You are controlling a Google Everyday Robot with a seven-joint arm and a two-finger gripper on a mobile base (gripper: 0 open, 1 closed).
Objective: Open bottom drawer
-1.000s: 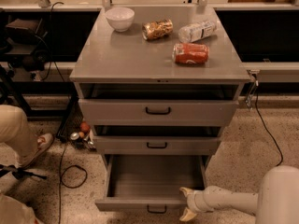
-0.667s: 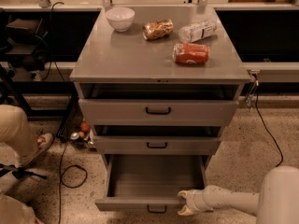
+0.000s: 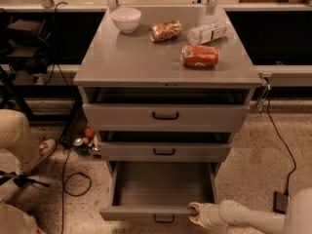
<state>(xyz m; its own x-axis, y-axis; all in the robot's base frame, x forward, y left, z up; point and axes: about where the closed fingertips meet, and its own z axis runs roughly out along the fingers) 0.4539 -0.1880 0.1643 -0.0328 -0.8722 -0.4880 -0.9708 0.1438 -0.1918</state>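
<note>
The bottom drawer [image 3: 146,212] of the grey metal cabinet is pulled far out, showing its plain grey empty tray [image 3: 163,185]. Its small black bar handle [image 3: 164,220] sits at the lower edge of the view. My gripper [image 3: 194,214] reaches in from the lower right on a white arm. It is at the right end of the drawer's front, with its pale fingers at the top edge of the front panel. The middle drawer [image 3: 164,151] and the widest top drawer [image 3: 165,115] stand slightly out above it.
The cabinet top [image 3: 112,62] carries a white bowl [image 3: 126,19], a brown can, a clear bottle lying down [image 3: 206,32] and a red can on its side [image 3: 200,56]. Cables [image 3: 73,177] and a person's leg and shoe [image 3: 29,145] are at left. A black box [image 3: 281,201] with cord lies on the floor at right.
My gripper has moved a little right along the drawer's front edge. The drawer stands about as far out as before.
</note>
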